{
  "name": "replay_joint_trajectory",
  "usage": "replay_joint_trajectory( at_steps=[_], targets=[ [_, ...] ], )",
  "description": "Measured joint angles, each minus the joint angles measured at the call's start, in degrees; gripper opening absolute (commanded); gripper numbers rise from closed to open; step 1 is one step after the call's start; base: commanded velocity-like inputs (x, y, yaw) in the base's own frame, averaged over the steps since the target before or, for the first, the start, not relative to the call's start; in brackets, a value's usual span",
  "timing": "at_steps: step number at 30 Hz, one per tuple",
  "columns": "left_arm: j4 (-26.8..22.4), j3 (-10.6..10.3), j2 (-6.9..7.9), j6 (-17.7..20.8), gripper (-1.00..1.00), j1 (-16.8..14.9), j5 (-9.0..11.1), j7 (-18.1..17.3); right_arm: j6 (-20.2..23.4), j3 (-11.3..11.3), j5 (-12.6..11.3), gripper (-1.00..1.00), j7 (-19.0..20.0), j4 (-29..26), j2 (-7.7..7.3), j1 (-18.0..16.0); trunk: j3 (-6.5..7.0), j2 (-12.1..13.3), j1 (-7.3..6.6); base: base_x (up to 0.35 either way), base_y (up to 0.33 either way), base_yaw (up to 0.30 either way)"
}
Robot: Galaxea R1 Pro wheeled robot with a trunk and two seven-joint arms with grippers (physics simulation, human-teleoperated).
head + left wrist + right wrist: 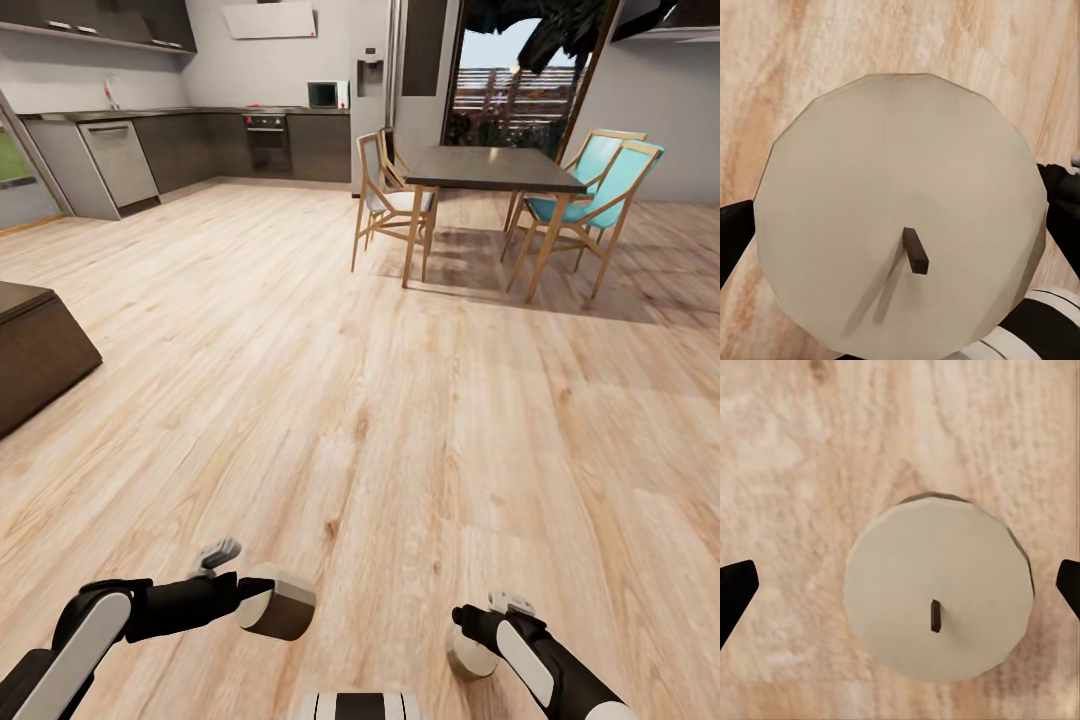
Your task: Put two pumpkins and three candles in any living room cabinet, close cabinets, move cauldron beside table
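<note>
My left gripper (250,592) is shut on a wide candle (285,605) with a cream top, a dark wick and a brown side. In the left wrist view this candle (892,180) spans the space between the dark fingers (735,232). My right gripper (472,640) carries a smaller candle (464,660) low over the floor. In the right wrist view its cream top (937,577) sits between dark fingertips (735,592) at the frame's sides. The pumpkins, the cauldron and the living-room table are out of view.
Pale wood floor stretches ahead. A low dark-brown unit (35,350) juts in at the left edge. A dark dining table (495,170) with wooden chairs (385,200) and teal chairs (600,190) stands ahead right. Kitchen counters (200,145) line the far wall.
</note>
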Motion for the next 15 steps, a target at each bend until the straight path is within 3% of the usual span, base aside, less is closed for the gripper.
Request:
replay_joint_trajectory(
  at_steps=[9,13,15],
  targets=[
    [0.1,0.0,0.05,0.0,-1.0,0.0,0.0,0.0,-0.6,0.0,0.0,1.0,0.0,0.3,0.0,0.0,0.0,0.0,0.0,0.014,-0.043,0.0],
    [0.1,0.1,0.12,0.0,-1.0,0.0,0.0,0.0,-2.2,0.1,0.1,1.0,0.0,3.1,0.01,0.0,0.0,0.0,0.0,0.004,-0.014,0.0],
    [0.0,0.1,0.21,0.0,-1.0,0.0,1.5,-0.1,-2.6,0.1,0.2,1.0,0.0,3.6,0.04,0.0,0.0,0.0,0.0,0.001,-0.003,0.0]
  ],
)
